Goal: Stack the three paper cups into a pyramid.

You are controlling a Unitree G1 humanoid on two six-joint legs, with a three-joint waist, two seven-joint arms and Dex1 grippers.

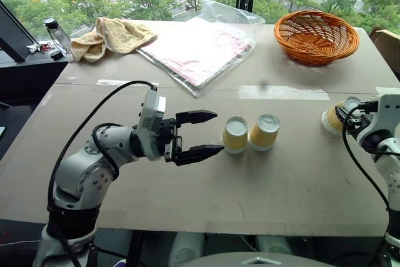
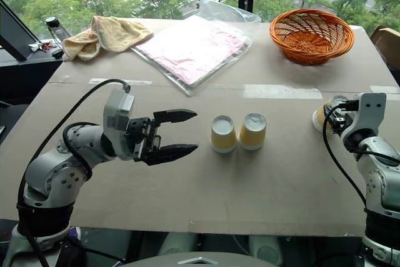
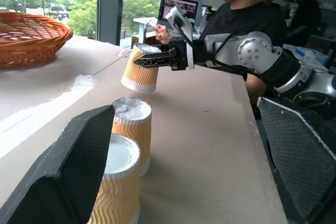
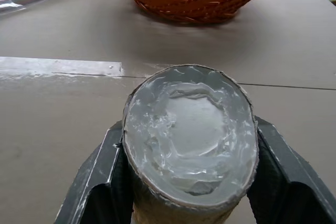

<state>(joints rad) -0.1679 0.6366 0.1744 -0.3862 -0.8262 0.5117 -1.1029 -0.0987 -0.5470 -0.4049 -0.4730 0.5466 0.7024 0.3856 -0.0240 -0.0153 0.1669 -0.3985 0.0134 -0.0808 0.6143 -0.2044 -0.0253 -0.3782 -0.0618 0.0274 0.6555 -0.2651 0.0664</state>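
Note:
Two paper cups (image 1: 235, 134) (image 1: 264, 132) stand upside down, side by side and touching, in the middle of the table (image 1: 187, 186). My left gripper (image 1: 197, 136) hovers open just to their left, pointing at them with nothing between its fingers (image 3: 68, 171). The third paper cup (image 1: 331, 120) is at the table's right edge, tilted, with its white base up. My right gripper (image 1: 340, 115) is shut on its ribbed side, and its fingers (image 4: 107, 166) hold the cup (image 4: 191, 129) by its sides. No pyramid stands.
An orange basket (image 1: 316, 35) sits at the back right. A clear bag of pink sheets (image 1: 197, 48), a yellow towel (image 1: 112, 35) and a bottle (image 1: 57, 34) lie along the back left. A person (image 3: 247, 14) sits beyond the table's right edge.

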